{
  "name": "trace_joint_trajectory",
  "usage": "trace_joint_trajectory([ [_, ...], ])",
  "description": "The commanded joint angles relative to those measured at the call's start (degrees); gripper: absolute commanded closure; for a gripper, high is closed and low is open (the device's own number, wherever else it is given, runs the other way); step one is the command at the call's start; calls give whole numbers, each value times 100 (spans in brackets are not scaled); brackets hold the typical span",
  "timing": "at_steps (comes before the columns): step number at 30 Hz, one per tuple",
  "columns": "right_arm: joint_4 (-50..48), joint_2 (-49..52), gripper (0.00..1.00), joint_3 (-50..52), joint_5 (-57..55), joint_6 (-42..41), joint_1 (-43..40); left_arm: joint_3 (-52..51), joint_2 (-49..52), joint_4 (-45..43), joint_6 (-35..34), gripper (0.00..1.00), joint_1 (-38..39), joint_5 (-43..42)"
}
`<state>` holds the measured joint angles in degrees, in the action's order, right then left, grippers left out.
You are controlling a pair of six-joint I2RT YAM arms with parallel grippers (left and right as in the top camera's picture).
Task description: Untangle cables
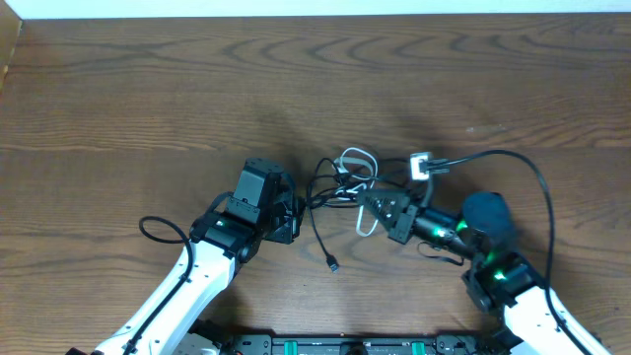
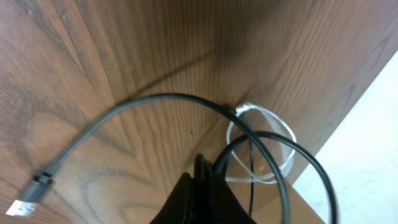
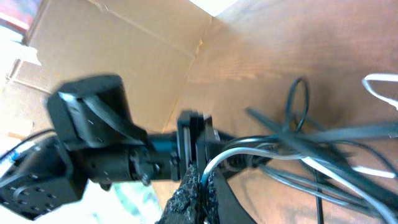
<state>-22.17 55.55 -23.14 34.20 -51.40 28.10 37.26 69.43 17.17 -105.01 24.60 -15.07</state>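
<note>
Overhead view: on the brown wood-grain table (image 1: pixel 118 99), one tangle of thin flexible cables (image 1: pixel 340 182) lies at the centre, between the two grippers. One thin white cord (image 1: pixel 357 157) loops through it. The thin black cords overlap too much to count. One black cord (image 1: pixel 320 232) trails toward the near edge and ends in a small plug (image 1: pixel 333 264). The small white block (image 1: pixel 421 166) at the tangle's right is the right arm's camera, and any print on it is too small to read. The left gripper (image 1: pixel 293 212) and right gripper (image 1: pixel 375 202) both reach the tangle.

Left wrist view: the left gripper (image 2: pixel 204 171) has its jaws closed on a black cord (image 2: pixel 267 135). A second black cord arcs away to a flat plug (image 2: pixel 28 200), and the white cord (image 2: pixel 267 114) forms one loop behind.

Right wrist view: the right gripper (image 3: pixel 200 177) is clamped on the white cord (image 3: pixel 249 144), with several black cords (image 3: pixel 323 134) crossing beside it. A tan cardboard box (image 3: pixel 124 56) stands behind.
</note>
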Motion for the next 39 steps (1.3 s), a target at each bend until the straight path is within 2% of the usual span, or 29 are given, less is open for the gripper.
trace_joint_trajectory([
  [1,-46,-258,99,-33,105,223,-262,46,-20,70,400,92,28,173],
  [4,-48,-389,99,-33,155,221,-555,46,-20,275,785,92,28,284],
  [12,-52,-778,99,-33,933,219,-1834,46,-20,2072,732,92,22,1631],
  [16,-33,-846,99,-33,1394,216,-2564,46,-20,2422,728,92,17,1794],
  [21,192,-841,99,-33,2166,227,-2966,46,-20,2201,726,91,17,1646],
  [25,695,-833,89,-33,2686,662,-2889,46,-20,1486,704,91,17,994],
  [32,2291,-828,78,-33,2918,1862,-2625,46,-20,686,-450,92,20,365],
  [39,3128,-828,68,-33,2920,2907,-1926,46,-20,341,-979,92,20,350],
])
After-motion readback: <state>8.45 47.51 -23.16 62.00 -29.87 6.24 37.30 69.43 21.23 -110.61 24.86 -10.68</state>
